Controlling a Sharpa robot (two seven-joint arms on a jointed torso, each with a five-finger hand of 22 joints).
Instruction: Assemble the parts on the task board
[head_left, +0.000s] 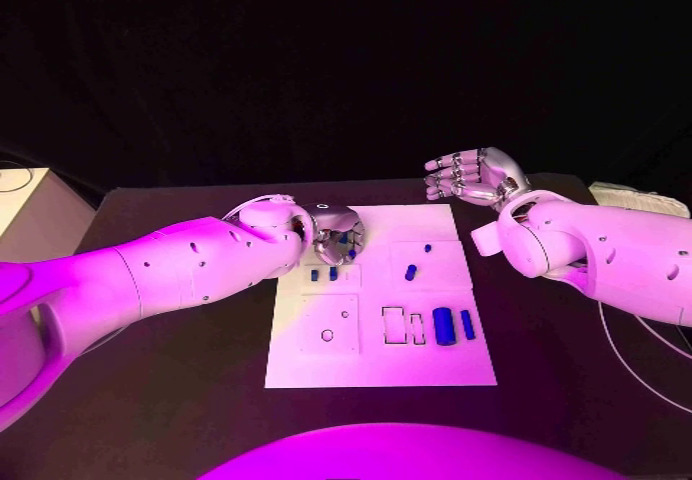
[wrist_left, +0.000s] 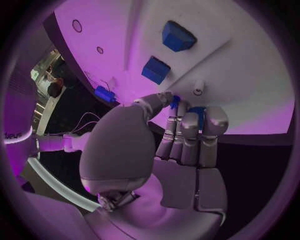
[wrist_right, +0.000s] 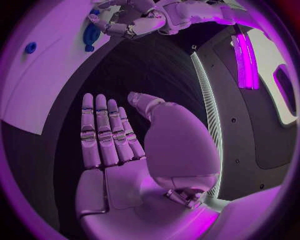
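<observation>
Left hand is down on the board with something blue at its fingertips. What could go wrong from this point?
1. The left hand seems to pinch a small blue part only at its fingertips; it could slip or twist.
2. That hand sits low over the task board, near other blue parts, and might knock them.
3. The right hand waits open off the board, too far to steady anything.
</observation>
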